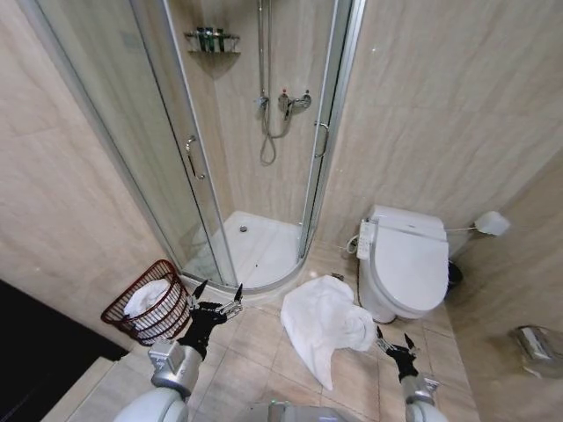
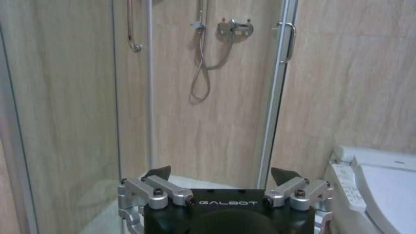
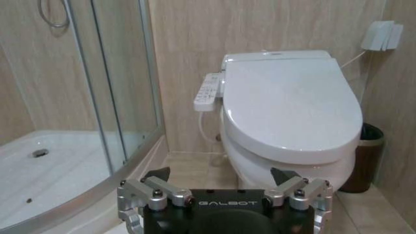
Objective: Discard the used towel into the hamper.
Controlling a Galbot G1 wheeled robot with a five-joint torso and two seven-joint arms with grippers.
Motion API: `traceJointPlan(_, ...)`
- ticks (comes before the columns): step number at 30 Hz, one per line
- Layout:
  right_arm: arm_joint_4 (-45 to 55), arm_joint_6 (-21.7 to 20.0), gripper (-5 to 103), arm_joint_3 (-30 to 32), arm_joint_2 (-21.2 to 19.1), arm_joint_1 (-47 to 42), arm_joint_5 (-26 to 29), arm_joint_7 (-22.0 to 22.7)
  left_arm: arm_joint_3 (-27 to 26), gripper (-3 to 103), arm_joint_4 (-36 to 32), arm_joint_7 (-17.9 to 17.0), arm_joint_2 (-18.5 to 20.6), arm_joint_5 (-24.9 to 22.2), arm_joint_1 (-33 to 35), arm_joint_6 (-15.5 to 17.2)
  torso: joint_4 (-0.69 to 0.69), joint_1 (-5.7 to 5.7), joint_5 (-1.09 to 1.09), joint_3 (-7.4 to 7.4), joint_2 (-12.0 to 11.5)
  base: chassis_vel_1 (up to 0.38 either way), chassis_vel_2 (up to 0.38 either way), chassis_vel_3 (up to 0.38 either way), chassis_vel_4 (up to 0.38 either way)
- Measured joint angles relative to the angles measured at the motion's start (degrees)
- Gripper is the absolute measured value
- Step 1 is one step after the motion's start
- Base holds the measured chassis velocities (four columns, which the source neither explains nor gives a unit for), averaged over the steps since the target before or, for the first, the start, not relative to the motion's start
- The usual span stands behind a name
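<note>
My left claw [image 1: 219, 293] hangs low over the floor tiles with its two fingers spread wide and nothing between them. It is just beside the hamper [image 1: 148, 303], on the side toward the shower. In the left wrist view the same claw [image 2: 221, 174] points into the open gap between the glass shower doors, again with its fingers apart and empty. My right claw [image 1: 395, 339] is also spread and holds nothing. It stays low at the right, near the front of the toilet [image 1: 405, 261], and in the right wrist view this claw [image 3: 220, 174] looks straight at the toilet lid [image 3: 289, 102].

The hamper stands on the floor at my left, against the beige wall and close to the edge of the shower tray [image 1: 255, 251]. It leans a little, and I see something white [image 1: 148, 297] inside it. The towel [image 1: 324, 324] lies crumpled on the floor tiles between the two claws, near the base of the toilet. No claw touches it. A small dark bin [image 3: 367, 156] stands beside the toilet, by the wall.
</note>
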Motion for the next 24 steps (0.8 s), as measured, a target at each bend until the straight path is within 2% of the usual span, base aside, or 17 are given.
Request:
traceJointPlan(12, 0.15, 0.63, 100, 0.05, 0.88, -0.17, -1.07, -0.03, 0.00, 100, 0.00, 0.00, 0.00, 0.00, 0.00, 0.00, 0.01, -1.64, 0.00, -1.83, -3.47, -0.016, -0.013, -0.015, -0.015)
traceJointPlan(18, 1.64, 4.59, 100, 0.74, 2.35, -0.76, -6.12, 1.17, 0.00, 100, 0.00, 0.00, 0.00, 0.00, 0.00, 0.00, 0.00, -2.41, 0.01, -2.79, -5.19, -0.047, -0.054, -0.056, -0.054)
traceJointPlan(22, 8.59, 5.60, 100, 1.64, 3.37, -3.51, -8.55, 2.99, 0.00, 100, 0.00, 0.00, 0.00, 0.00, 0.00, 0.00, 0.01, -2.96, 0.00, -3.51, -6.44, -0.024, -0.027, -0.024, -0.028)
traceJointPlan(24, 15.34, 6.19, 100, 2.26, 3.92, -6.95, -10.80, 3.92, 0.00, 100, 0.00, 0.00, 0.00, 0.00, 0.00, 0.00, 0.01, -3.30, -0.01, -3.96, -7.24, -0.023, -0.016, -0.023, -0.029)
